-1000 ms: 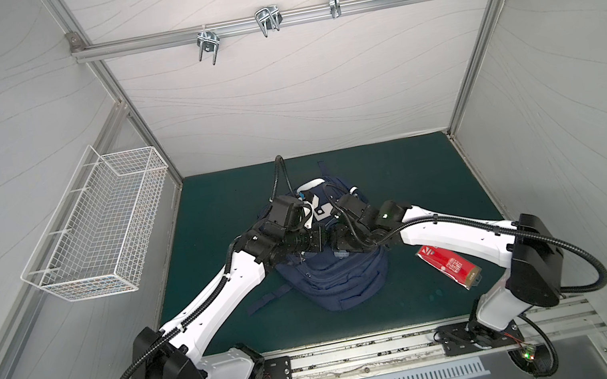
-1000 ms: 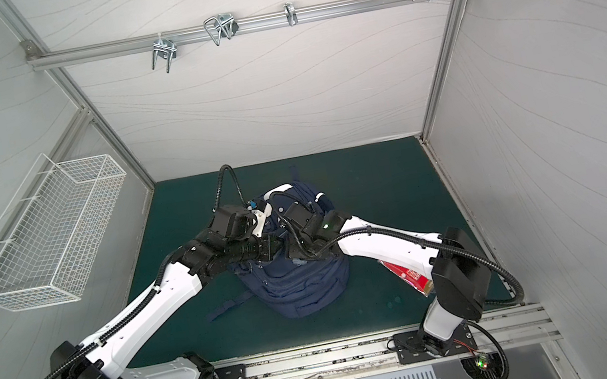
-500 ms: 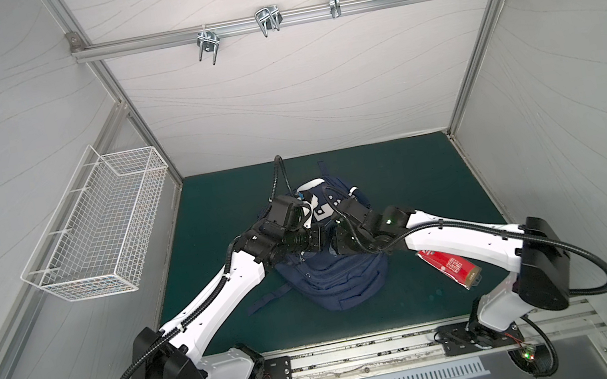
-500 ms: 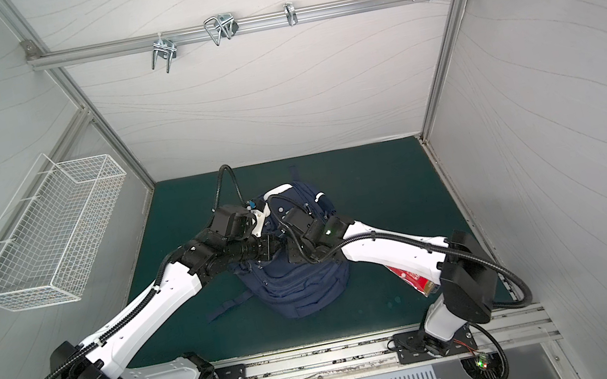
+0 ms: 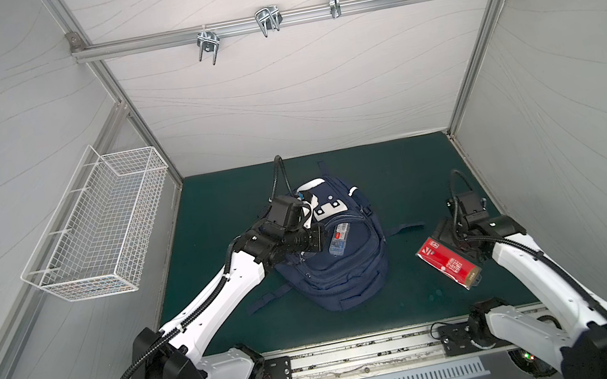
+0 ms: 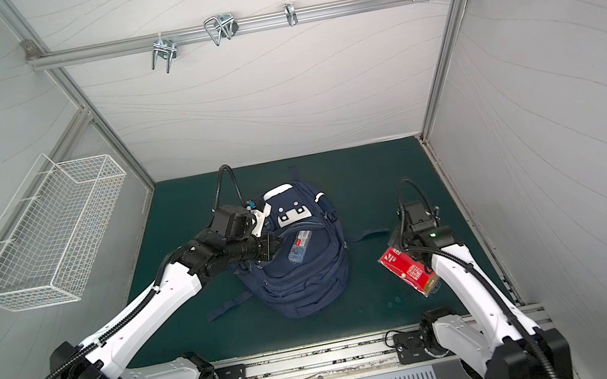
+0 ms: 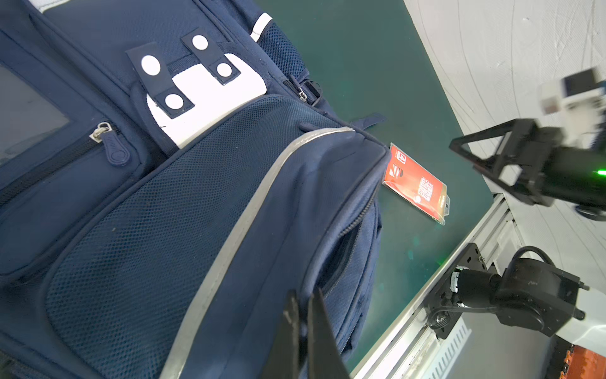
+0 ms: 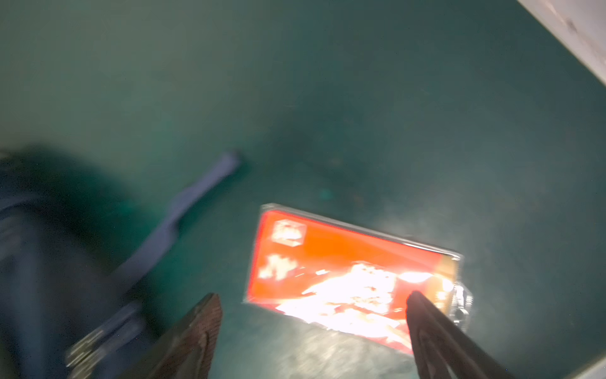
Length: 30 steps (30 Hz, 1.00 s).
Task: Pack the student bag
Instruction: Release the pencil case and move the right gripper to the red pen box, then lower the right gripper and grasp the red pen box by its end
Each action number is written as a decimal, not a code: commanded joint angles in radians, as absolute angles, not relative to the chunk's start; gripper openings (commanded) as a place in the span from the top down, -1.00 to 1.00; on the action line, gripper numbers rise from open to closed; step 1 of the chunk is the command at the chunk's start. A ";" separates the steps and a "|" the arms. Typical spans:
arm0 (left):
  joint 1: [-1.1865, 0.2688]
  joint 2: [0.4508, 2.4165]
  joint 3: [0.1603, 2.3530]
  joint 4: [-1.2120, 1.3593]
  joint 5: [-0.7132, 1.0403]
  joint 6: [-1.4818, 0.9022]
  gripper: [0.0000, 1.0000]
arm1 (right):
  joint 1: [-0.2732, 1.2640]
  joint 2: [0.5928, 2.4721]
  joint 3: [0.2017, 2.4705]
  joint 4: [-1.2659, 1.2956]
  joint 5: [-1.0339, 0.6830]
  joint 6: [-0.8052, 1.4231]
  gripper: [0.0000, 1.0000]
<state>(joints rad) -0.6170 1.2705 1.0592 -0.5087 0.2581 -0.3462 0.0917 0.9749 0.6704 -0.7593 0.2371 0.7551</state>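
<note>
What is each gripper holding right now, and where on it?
Left gripper: shut, apparently pinching the student bag at the zipper edge of its front pocket. Right gripper: open above the red packet, holding nothing.

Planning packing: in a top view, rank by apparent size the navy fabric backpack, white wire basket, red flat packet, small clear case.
white wire basket (nearer camera, so unsure)
navy fabric backpack
red flat packet
small clear case

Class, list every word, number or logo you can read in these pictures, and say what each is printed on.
Nothing can be read for certain.
Red packet: white emblem and print, too blurred.
Clear case on the student bag: label too small.
</note>
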 commanded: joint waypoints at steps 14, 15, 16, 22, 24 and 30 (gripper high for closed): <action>-0.624 1.256 1.088 -0.456 0.278 -0.355 1.00 | 0.147 1.158 0.551 -0.575 -0.141 0.755 -0.59; -0.624 1.258 1.088 -0.456 0.278 -0.354 1.00 | 0.204 1.147 0.552 -0.579 -0.122 0.780 -0.59; -0.624 1.257 1.088 -0.458 0.275 -0.355 1.00 | 0.248 1.143 0.553 -0.581 -0.110 0.802 -0.58; -0.623 1.257 1.085 -0.459 0.269 -0.353 1.00 | 0.408 1.171 0.649 -0.668 0.010 0.807 -0.56; -0.623 1.254 1.081 -0.459 0.267 -0.353 1.00 | 0.359 1.173 0.681 -0.714 0.088 0.766 -0.61; -0.624 1.253 1.082 -0.456 0.275 -0.354 1.00 | 0.048 1.226 0.676 -0.649 0.102 0.671 -0.75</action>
<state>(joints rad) -0.6170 1.2705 1.0592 -0.5106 0.2577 -0.3458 0.1402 1.1893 0.6819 -0.6350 0.0456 0.7193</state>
